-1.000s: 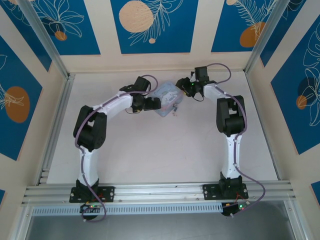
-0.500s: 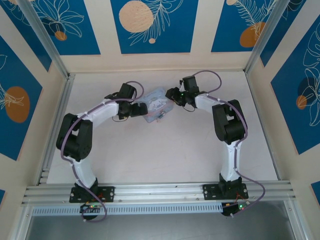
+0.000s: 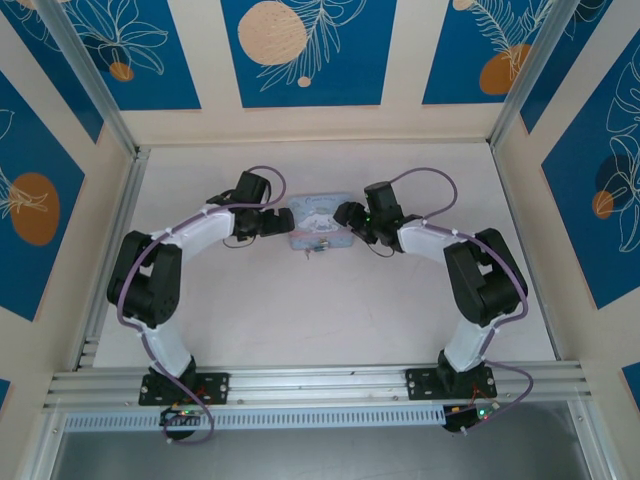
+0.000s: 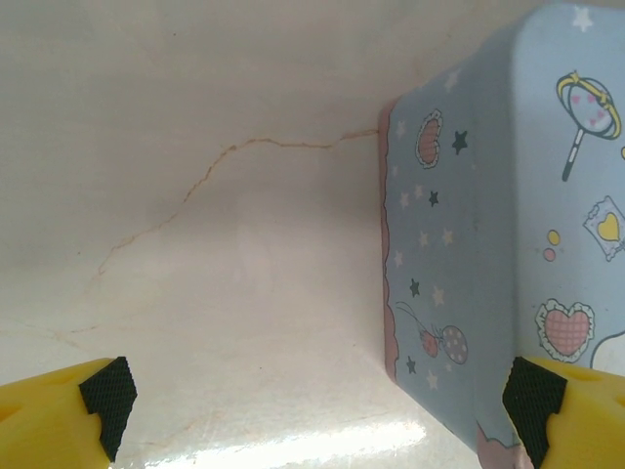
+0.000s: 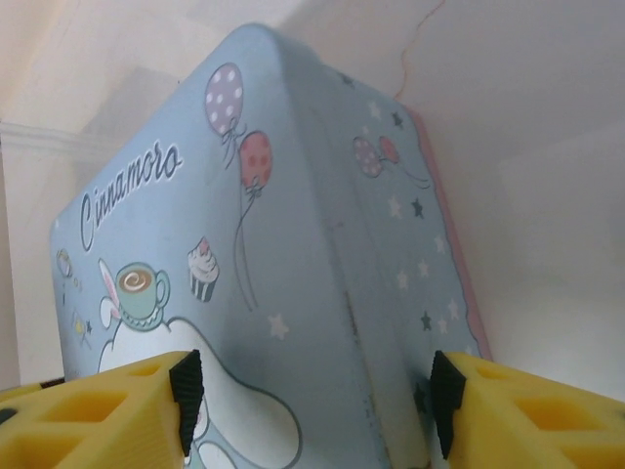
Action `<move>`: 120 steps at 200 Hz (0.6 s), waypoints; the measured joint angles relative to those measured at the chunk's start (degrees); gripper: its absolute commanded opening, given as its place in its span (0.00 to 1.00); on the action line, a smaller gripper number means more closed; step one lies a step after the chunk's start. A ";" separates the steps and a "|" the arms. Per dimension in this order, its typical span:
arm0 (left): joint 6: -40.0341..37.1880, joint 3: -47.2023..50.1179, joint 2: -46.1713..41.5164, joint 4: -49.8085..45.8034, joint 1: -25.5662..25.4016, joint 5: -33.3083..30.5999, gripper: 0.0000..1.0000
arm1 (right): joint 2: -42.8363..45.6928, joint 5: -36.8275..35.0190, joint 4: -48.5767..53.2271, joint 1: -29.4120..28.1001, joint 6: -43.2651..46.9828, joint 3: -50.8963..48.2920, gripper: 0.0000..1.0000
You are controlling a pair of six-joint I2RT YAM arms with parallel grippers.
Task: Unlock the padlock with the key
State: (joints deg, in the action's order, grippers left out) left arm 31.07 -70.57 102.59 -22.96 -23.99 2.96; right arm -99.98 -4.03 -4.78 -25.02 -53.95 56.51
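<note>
The light blue cartoon tin (image 3: 320,218) lies flat on the table between my two grippers. A tiny dark padlock (image 3: 309,248) sits at the tin's near edge, with a small silvery piece beside it that may be the key (image 3: 322,245); it is too small to be sure. My left gripper (image 3: 284,222) is open at the tin's left end, and its right finger (image 4: 535,399) overlaps the tin's side (image 4: 459,244). My right gripper (image 3: 346,214) is open at the tin's right end, its fingers (image 5: 184,389) straddling a corner of the tin (image 5: 293,244).
The white table (image 3: 330,310) has a thin crack (image 4: 215,166) left of the tin. Aluminium rails (image 3: 320,385) run along the near edge and the left side, and patterned walls close in the back and sides.
The tin has shifted left and toward the near side and turned from tilted to square. Both grippers have stayed at its ends, and both arms have swung toward the near side.
</note>
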 measured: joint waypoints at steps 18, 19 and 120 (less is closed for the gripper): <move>-0.02 -0.44 0.35 -0.17 0.00 0.00 0.99 | 0.13 -0.52 -1.03 -0.22 -0.59 -0.55 0.68; -0.02 -0.48 0.35 -0.20 0.00 0.00 0.99 | 0.13 -0.52 -1.07 -0.22 -0.63 -0.59 0.68; 0.09 -2.34 2.60 1.27 -1.44 5.66 0.99 | -11.82 8.90 1.29 1.46 -1.03 16.22 0.69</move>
State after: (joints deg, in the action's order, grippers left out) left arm 31.16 -72.90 105.19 -21.69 -25.43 8.62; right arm -111.81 4.86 -3.49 -23.55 -54.98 72.73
